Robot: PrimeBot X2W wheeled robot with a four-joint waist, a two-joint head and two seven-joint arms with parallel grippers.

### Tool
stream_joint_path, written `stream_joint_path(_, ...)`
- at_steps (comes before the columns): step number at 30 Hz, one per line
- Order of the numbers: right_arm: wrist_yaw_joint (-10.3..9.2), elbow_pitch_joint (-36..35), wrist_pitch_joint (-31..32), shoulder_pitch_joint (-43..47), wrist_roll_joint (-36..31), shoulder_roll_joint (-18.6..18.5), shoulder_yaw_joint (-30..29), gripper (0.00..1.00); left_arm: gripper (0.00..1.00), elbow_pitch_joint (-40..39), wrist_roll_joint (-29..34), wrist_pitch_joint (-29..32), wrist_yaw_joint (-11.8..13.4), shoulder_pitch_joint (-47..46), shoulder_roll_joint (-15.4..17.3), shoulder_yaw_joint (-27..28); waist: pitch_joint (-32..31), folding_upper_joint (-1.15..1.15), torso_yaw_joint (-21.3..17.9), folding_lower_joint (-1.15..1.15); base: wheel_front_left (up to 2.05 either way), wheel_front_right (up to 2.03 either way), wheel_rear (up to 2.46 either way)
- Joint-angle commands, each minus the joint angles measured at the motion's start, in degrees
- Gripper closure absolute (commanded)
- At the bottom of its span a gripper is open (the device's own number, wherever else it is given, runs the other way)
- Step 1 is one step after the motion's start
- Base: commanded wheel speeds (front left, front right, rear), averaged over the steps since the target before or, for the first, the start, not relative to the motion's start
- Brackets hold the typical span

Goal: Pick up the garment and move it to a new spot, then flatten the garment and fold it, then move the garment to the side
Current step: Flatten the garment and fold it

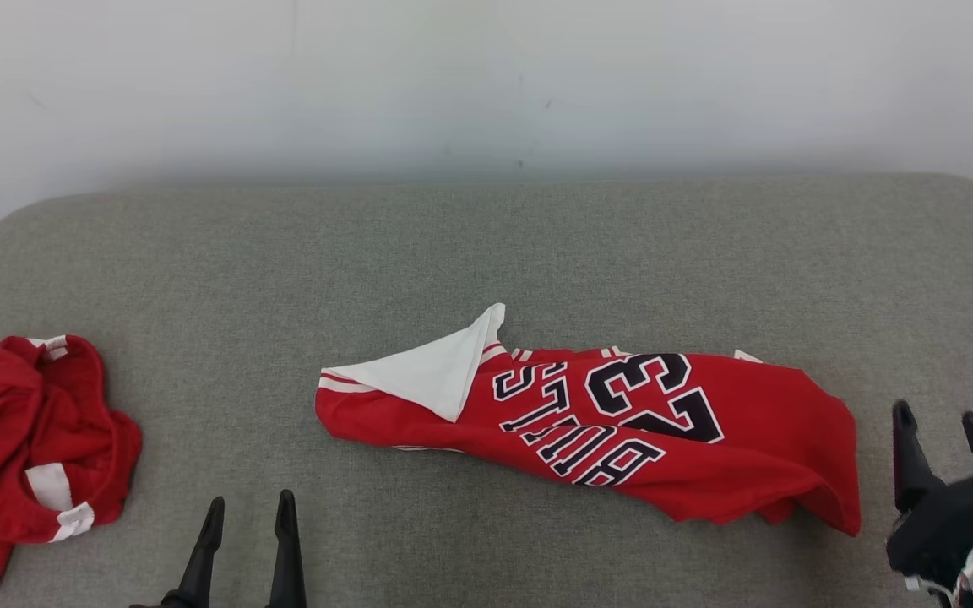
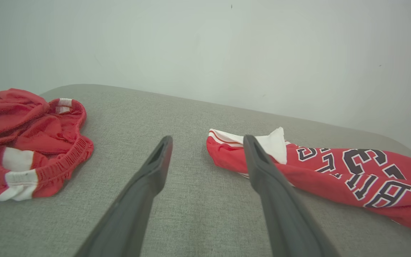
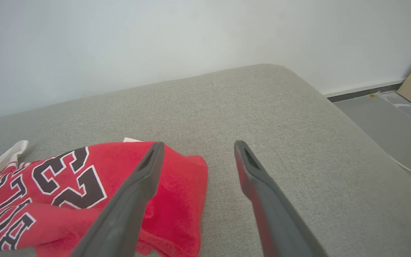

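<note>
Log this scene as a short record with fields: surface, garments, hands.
surface: grey cushion
jersey: red, number 23, lying bunched mid-cushion, white corner turned over at its left end
shorts: red with white bands, crumpled at the cushion's left edge
left hand: open, empty, between the two garments
right hand: open, empty, beside the jersey's right end

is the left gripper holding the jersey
No, in the head view the left gripper stands open and empty over the grey cushion, clear of the jersey lying to its right.
</note>
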Motion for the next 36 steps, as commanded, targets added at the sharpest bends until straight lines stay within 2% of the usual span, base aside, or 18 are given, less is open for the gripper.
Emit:
stream_joint_path(1, 0.2, 0.0, 1.0, -1.7, -0.3, -0.5, 0.5, 0.0, 0.0, 0.0, 0.6, -0.2, -0.3, 0.4, -0.1, 0.0, 0.1, 0.0, 0.0, 0.0, 0.0, 0.0, 0.0)
stream_joint_path(5, 0.2, 2.9, 7.9, -7.3, -0.7, -3.1, 2.5, 0.0, 0.0, 0.5, 0.8, -0.2, -0.9, -0.6, -0.2, -0.7, 1.1, 0.0, 0.5, 0.0, 0.0, 0.0, 0.0)
stream_joint_path(10, 0.2, 9.1, 16.5, -14.3, 1.9, -7.0, 6.3, 0.0, 0.0, 1.1, 0.5, -0.2, -1.4, -1.9, -0.3, -1.8, 3.0, 0.0, 2.1, 0.0, 0.0, 0.0, 0.0)
stream_joint_path(17, 0.2, 16.2, 24.3, -19.4, 4.9, -11.4, 8.9, 0.0, 0.0, 1.0, -0.5, -0.2, -1.0, -2.7, -0.3, -2.6, 5.2, 0.0, 3.6, 0.0, 0.0, 0.0, 0.0)
stream_joint_path(30, 0.2, 23.4, 27.5, -22.9, 9.1, -15.8, 12.9, 0.0, 0.0, 1.2, -0.8, -0.2, -1.2, -4.7, -0.3, -3.0, 8.5, 0.0, 3.2, 0.0, 0.0, 0.0, 0.0)
stream_joint_path(31, 0.2, 23.7, 27.2, -22.9, 9.5, -16.0, 13.5, 0.24, 0.0, 1.3, -0.9, -0.2, -1.2, -4.8, -0.3, -3.0, 8.6, 0.0, 3.2, 0.0, 0.0, 0.0, 0.0)
stream_joint_path(32, 0.2, 23.8, 26.6, -23.0, 10.1, -16.3, 14.3, 0.73, 0.0, 1.3, -0.9, -0.2, -1.3, -4.9, -0.3, -3.0, 8.8, 0.0, 3.1, 0.0, 0.0, 0.0, 0.0)
stream_joint_path(33, 0.2, 23.9, 26.0, -23.0, 10.5, -16.7, 15.0, 1.0, 0.0, 1.4, -0.9, -0.2, -1.3, -5.1, -0.3, -3.0, 8.8, 0.0, 3.1, 0.0, 0.0, 0.0, 0.0)
stream_joint_path(36, 0.2, 23.4, 23.1, -23.1, 10.5, -17.7, 16.9, 1.0, 0.0, 1.7, -1.0, -0.2, -1.3, -5.3, -0.3, -2.9, 8.8, 0.0, 2.8, 0.0, 0.0, 0.0, 0.0)
